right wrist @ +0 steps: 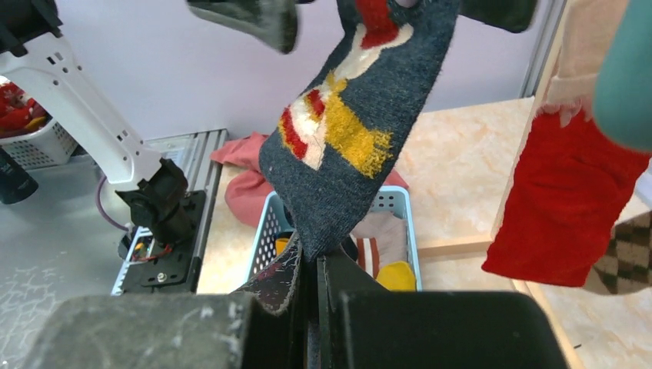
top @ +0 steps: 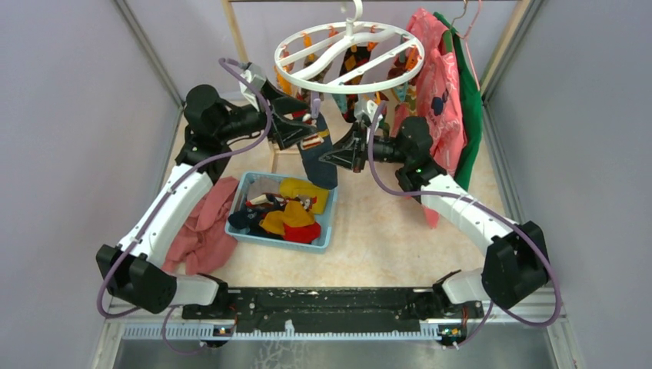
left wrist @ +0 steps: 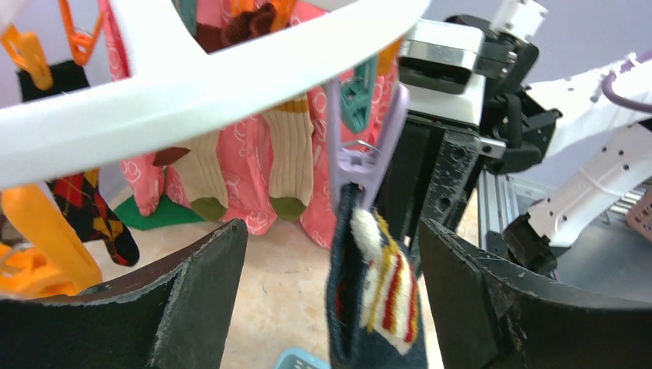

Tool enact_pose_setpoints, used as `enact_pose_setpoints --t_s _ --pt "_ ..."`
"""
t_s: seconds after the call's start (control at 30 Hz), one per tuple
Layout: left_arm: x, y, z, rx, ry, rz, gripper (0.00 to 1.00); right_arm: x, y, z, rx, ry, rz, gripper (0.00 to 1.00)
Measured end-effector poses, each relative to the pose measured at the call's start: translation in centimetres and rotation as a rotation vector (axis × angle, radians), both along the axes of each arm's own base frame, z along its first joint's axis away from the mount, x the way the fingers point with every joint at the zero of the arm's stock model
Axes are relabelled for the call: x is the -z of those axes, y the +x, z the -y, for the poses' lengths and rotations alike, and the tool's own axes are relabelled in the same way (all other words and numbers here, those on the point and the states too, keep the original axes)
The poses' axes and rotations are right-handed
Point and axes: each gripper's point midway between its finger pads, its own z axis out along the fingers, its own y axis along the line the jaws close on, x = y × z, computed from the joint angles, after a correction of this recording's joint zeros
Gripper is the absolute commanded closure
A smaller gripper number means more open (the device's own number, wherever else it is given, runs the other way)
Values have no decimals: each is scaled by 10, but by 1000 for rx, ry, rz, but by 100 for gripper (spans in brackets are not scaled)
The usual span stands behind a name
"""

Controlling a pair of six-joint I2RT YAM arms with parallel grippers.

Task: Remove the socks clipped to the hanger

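The white ring hanger (top: 346, 87) hangs at the back with several socks on orange and teal clips. A navy sock (top: 319, 161) with a red, yellow and white striped patch dangles from a lilac clip (left wrist: 361, 157) at the ring's front. My left gripper (top: 307, 137) is open, its fingers (left wrist: 192, 292) standing either side of the sock's (left wrist: 377, 300) top without touching it. My right gripper (right wrist: 317, 257) is shut on the lower end of the same sock (right wrist: 361, 115). A red sock (right wrist: 565, 200) hangs behind the navy one.
A light blue basket (top: 277, 238) holding several loose socks sits on the table under the grippers. A pinkish-red cloth heap (top: 204, 227) lies to its left. Pink (top: 438, 84) and green (top: 470, 115) garments hang at the back right. Beige socks (left wrist: 288, 161) and an argyle one (left wrist: 92, 207) stay clipped.
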Motion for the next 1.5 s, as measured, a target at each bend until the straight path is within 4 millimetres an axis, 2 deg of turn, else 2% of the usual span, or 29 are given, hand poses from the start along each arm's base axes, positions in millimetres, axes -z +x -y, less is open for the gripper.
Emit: enact_pose_setpoints --t_s 0.17,0.43,0.63,0.7,1.07,1.17,1.23,1.33,1.5 --pt "-12 9 6 -25 -37 -16 10 -10 -4 1 -3 22 19 100" --pt "-23 9 12 -42 -78 -61 10 -2 -5 2 -4 18 2 100" --pt "-25 13 20 -41 -110 -101 23 1 -5 2 -2 17 -1 100" --pt "-24 16 23 -38 -120 -124 24 3 -4 2 1 15 -4 100" --pt "-20 21 28 -33 -154 -208 18 11 -5 3 6 7 -7 100" --pt "-21 22 29 -30 -163 -225 11 16 -5 4 7 2 -10 100" --pt "-22 22 29 -27 -171 -231 10 18 -6 4 8 -1 -11 100" --pt "-22 23 30 -23 -179 -239 14 19 -6 5 11 -2 -6 100" --pt "-22 24 32 -14 -189 -258 29 19 -5 5 12 -3 2 100"
